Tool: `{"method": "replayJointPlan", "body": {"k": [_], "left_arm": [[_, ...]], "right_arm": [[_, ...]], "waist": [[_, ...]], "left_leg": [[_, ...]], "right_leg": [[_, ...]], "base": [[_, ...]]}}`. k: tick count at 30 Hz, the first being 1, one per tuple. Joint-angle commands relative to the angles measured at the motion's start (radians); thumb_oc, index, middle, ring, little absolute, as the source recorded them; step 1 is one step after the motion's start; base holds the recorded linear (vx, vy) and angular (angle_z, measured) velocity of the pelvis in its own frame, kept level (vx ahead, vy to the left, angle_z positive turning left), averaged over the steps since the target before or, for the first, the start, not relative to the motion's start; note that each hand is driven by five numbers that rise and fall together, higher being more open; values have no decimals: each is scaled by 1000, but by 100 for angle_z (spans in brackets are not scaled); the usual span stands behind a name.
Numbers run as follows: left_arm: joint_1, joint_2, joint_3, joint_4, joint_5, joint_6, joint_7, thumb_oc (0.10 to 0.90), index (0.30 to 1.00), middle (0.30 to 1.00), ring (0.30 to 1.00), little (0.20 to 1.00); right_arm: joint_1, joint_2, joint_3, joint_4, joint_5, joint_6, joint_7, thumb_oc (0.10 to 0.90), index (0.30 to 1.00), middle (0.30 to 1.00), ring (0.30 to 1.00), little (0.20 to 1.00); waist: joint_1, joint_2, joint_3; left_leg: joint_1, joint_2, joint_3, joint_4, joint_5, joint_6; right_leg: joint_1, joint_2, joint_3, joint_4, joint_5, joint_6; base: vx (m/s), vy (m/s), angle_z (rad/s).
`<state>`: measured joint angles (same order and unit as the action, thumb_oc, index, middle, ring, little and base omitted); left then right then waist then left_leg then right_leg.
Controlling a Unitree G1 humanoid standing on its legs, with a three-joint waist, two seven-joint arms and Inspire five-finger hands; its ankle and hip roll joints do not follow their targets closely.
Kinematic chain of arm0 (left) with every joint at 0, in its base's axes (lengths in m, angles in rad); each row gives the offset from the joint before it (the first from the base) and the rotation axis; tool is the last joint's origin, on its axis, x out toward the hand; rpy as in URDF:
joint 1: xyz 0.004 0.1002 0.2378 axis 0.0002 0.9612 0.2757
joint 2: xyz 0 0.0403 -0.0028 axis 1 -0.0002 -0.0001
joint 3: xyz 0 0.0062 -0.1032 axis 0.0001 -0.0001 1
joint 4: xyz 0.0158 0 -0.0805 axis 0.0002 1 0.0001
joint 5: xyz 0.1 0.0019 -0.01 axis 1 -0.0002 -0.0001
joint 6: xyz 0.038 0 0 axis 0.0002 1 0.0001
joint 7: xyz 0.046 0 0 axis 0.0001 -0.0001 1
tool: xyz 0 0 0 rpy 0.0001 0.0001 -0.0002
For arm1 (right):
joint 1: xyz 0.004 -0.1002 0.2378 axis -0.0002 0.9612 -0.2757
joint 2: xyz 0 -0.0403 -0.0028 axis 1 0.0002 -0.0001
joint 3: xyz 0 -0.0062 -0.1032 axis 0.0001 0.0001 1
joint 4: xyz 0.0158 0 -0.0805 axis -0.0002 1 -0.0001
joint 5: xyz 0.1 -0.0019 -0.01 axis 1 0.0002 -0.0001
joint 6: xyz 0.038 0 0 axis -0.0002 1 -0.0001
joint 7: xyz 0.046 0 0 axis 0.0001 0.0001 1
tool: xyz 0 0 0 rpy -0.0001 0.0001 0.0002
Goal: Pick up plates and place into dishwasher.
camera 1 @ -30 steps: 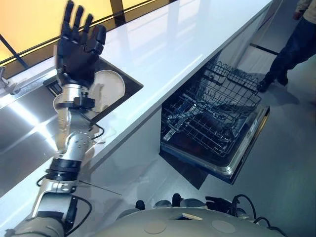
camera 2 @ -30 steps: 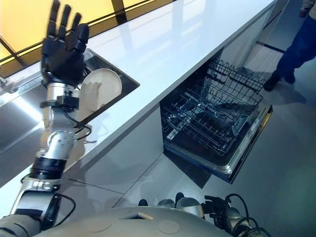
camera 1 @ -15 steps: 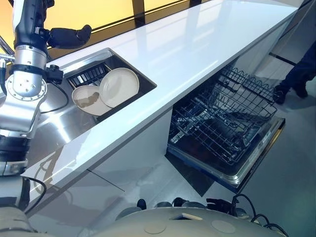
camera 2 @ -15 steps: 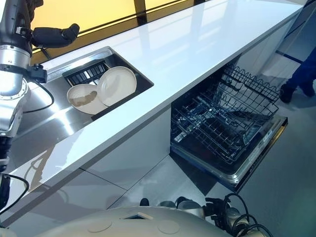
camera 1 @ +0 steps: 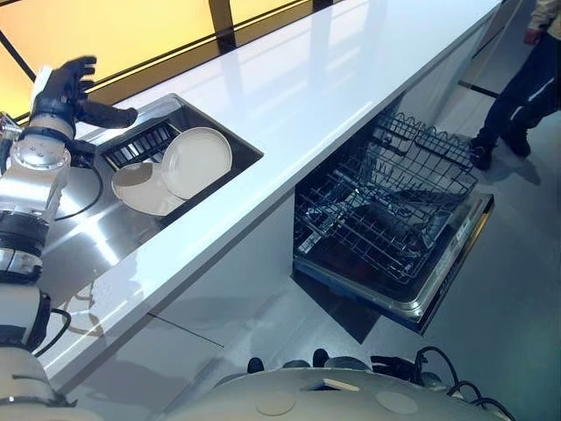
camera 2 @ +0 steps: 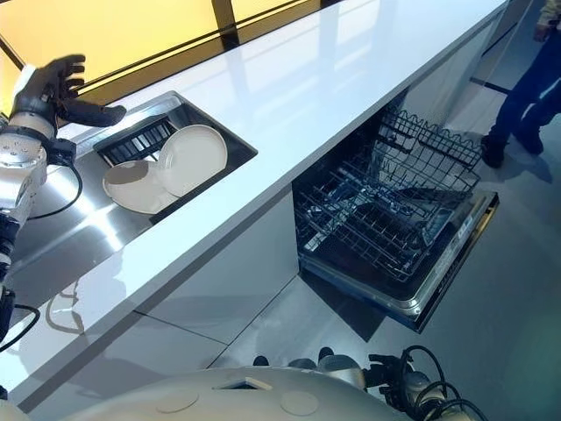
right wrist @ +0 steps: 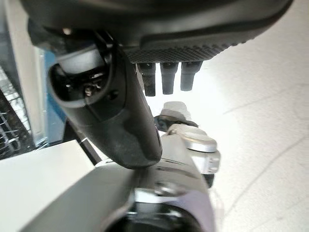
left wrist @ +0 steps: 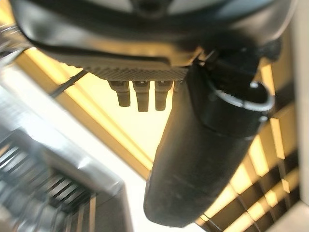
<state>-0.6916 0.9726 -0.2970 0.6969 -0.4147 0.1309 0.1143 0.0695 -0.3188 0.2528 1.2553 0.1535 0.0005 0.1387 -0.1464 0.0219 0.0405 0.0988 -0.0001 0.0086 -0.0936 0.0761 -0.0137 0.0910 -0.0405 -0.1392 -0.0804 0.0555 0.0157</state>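
Observation:
Two cream plates lie in the dark sink basin (camera 1: 241,149): one plate (camera 1: 198,161) leans tilted, overlapping a second plate (camera 1: 138,189) that lies flatter to its left. My left hand (camera 1: 63,89) hovers above the back left corner of the sink, open and holding nothing, with its thumb pointing toward the plates. In the left wrist view its thumb (left wrist: 203,145) and fingers (left wrist: 140,96) are spread, with nothing between them. My right hand (right wrist: 169,29) hangs low by my body, open and empty. The dishwasher (camera 1: 394,219) stands open under the counter, its wire rack pulled out.
A long white counter (camera 1: 333,79) runs from the sink to the far right. A black slatted grid (camera 1: 140,145) sits at the back of the sink, beside a steel draining surface (camera 1: 79,237). A person's legs (camera 1: 526,88) stand on the floor beyond the dishwasher door.
My left hand has come down from high in front of the camera to the sink's back left corner, staying open. The camera has shifted; the plates stay put.

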Motion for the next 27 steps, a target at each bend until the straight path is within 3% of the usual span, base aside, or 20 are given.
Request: {"method": "replayJointPlan", "body": {"k": [1, 11, 18, 27], "left_arm": [[-256, 54, 66, 65, 1, -75, 43, 800, 900, 900, 900, 900], [-226, 57, 79, 146, -41, -114, -35, 800, 900, 900, 900, 900], [-169, 36, 129, 162, -162, -148, -136, 800, 900, 900, 900, 900], [-167, 39, 139, 206, -230, -128, -239, 800, 900, 900, 900, 900]], "right_arm": [[-23, -41, 44, -5, -34, -43, 1, 800, 900, 900, 900, 900], [2, -56, 31, -15, -67, -60, 1, 800, 900, 900, 900, 900], [14, -68, 18, -29, -101, -73, 17, 800, 900, 900, 900, 900], [30, -77, 9, -45, -141, -78, 25, 800, 900, 900, 900, 900]], "waist": [[-15, 31, 4], [-41, 22, 18], [-54, 14, 38], [-72, 14, 54]], "left_leg": [[-11, -53, 49, 78, -146, 24], [-15, -66, 83, 86, -162, 38], [-23, -75, 119, 91, -171, 51], [-33, -76, 169, 105, -181, 56]], "right_leg": [[-64, -1, 45, 184, -122, 113], [-96, -14, 68, 215, -106, 134], [-127, -27, 93, 239, -79, 158], [-156, -41, 112, 259, -49, 179]], "base": [[70, 69, -23], [60, 86, -14], [61, 105, -12], [54, 78, -7]]}}
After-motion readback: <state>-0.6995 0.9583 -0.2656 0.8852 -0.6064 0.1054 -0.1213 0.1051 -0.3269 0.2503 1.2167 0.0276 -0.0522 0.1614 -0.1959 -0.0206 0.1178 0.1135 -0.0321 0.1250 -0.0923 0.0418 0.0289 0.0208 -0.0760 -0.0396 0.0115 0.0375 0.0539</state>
